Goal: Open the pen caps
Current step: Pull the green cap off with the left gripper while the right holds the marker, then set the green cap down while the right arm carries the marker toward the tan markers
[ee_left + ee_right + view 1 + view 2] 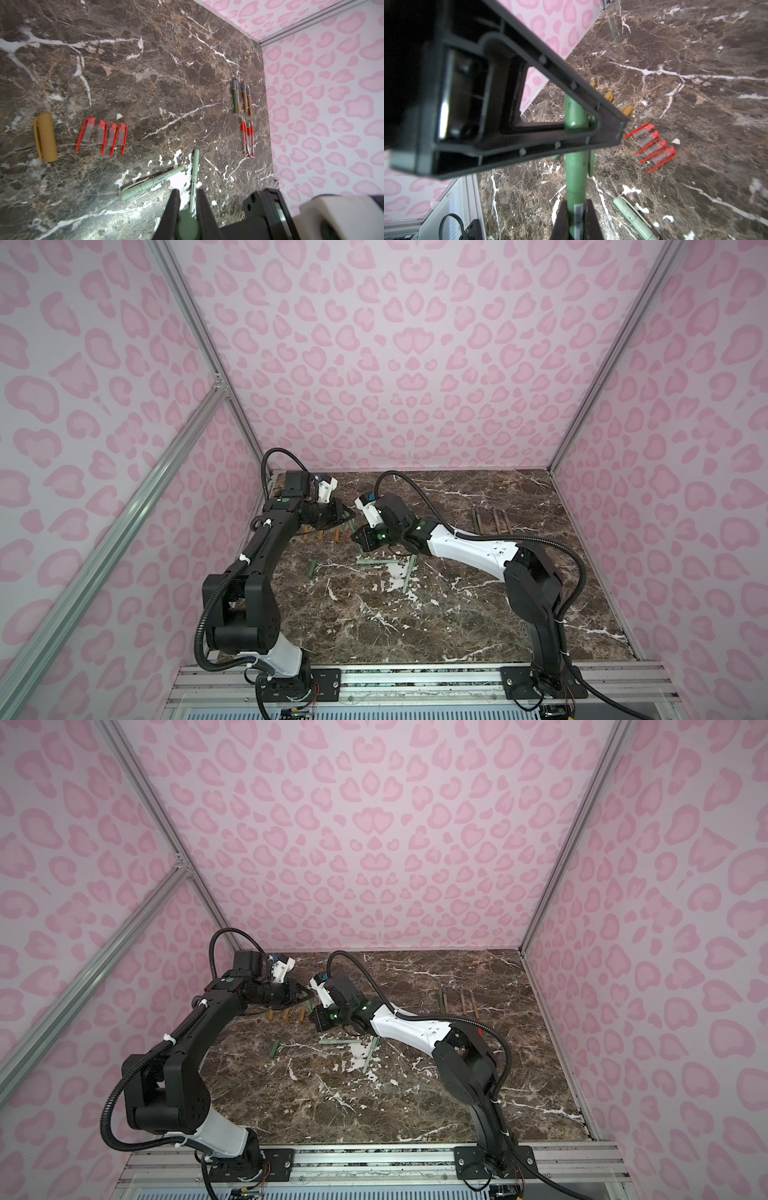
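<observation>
A sage green pen hangs above the table between my two grippers, still capped. Its cap [576,170] has a side clip and meets the body [574,196] at a visible seam. My left gripper [188,191] is shut on the cap's far end, which shows as a round green disc [188,225] between its fingers. My right gripper [576,202] is shut on the pen body near its barcode label. In both top views the grippers meet tip to tip at the back left, left gripper [351,516] [307,995] facing right gripper [355,537] [312,1017].
Several loose red caps [101,135] lie in a row beside tan caps [321,535] [45,137]. Pale green capped pens [374,561] [151,182] lie mid-table. Uncapped pen bodies [490,520] [241,97] and red pen bodies [247,137] lie toward the right wall.
</observation>
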You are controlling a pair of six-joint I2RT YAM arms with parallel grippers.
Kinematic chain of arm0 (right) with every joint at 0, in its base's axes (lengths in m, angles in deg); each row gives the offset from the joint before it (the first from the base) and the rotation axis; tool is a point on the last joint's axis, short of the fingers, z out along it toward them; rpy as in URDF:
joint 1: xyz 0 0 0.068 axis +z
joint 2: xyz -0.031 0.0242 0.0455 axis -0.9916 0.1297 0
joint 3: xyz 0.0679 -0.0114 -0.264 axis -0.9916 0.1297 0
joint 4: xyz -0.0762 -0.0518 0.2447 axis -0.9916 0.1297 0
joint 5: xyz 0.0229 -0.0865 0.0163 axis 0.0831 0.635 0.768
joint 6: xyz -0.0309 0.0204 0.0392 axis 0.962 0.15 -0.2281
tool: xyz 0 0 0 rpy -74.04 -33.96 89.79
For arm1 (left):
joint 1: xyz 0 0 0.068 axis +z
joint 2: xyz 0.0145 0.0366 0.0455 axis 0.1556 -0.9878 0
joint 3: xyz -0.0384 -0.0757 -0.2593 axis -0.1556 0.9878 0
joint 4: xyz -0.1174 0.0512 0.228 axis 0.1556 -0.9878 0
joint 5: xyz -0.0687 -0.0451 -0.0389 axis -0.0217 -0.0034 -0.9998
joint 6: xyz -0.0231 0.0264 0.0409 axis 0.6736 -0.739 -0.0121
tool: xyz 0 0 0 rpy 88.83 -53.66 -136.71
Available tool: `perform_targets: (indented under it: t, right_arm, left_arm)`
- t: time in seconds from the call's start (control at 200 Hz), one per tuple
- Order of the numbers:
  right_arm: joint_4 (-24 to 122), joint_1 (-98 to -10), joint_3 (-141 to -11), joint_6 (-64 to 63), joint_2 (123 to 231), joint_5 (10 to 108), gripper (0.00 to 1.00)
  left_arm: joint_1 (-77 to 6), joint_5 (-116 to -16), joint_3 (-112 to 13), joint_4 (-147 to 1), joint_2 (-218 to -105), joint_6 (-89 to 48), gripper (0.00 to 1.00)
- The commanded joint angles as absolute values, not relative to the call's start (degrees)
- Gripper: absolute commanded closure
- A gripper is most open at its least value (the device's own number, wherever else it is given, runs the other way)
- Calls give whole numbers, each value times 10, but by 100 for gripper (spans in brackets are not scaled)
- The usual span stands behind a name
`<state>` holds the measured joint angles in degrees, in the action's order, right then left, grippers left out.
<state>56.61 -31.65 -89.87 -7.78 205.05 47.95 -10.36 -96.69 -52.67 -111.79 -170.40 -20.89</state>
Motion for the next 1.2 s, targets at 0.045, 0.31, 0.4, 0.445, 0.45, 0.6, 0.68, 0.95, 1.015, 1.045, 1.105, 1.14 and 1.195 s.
perform_targets:
  t: [0.045, 0.31, 0.4, 0.445, 0.45, 0.6, 0.68, 0.95, 1.015, 1.045, 1.105, 1.14, 1.195]
  right_arm:
    - [639, -315, -811, -84, 2027, 483, 100]
    - [623, -329, -757, -91, 1985, 497, 100]
    - [625, -344, -753, -93, 1971, 504, 100]
    - [630, -353, -753, -92, 1965, 510, 100]
    - [631, -354, -752, -93, 1964, 511, 100]
    - [653, -389, -752, -87, 1948, 528, 100]
    - [670, -411, -754, -86, 1943, 537, 100]
    - [707, -474, -751, -82, 1921, 568, 100]
    - [711, -487, -746, -82, 1915, 573, 100]
    - [714, -494, -745, -82, 1914, 575, 100]
    - [721, -506, -745, -81, 1911, 577, 100]
    - [725, -511, -745, -79, 1910, 579, 100]
    - [728, -521, -744, -78, 1908, 583, 100]
  left_arm:
    - [-81, -937, -570, -1084, -1710, -229, 96]
    - [-67, -915, -557, -1089, -1698, -244, 97]
    - [-68, -881, -533, -1108, -1688, -270, 97]
    - [-67, -857, -520, -1124, -1683, -288, 97]
    - [-67, -856, -518, -1126, -1682, -290, 97]
    - [-68, -798, -451, -1135, -1648, -351, 97]
    - [-68, -777, -418, -1131, -1633, -372, 97]
    - [-69, -716, -336, -1130, -1635, -445, 98]
    - [-70, -700, -324, -1128, -1643, -456, 98]
    - [-70, -695, -321, -1128, -1648, -459, 98]
    - [-72, -687, -320, -1128, -1657, -458, 98]
    - [-73, -685, -319, -1129, -1663, -456, 98]
    - [-75, -682, -320, -1130, -1673, -453, 98]
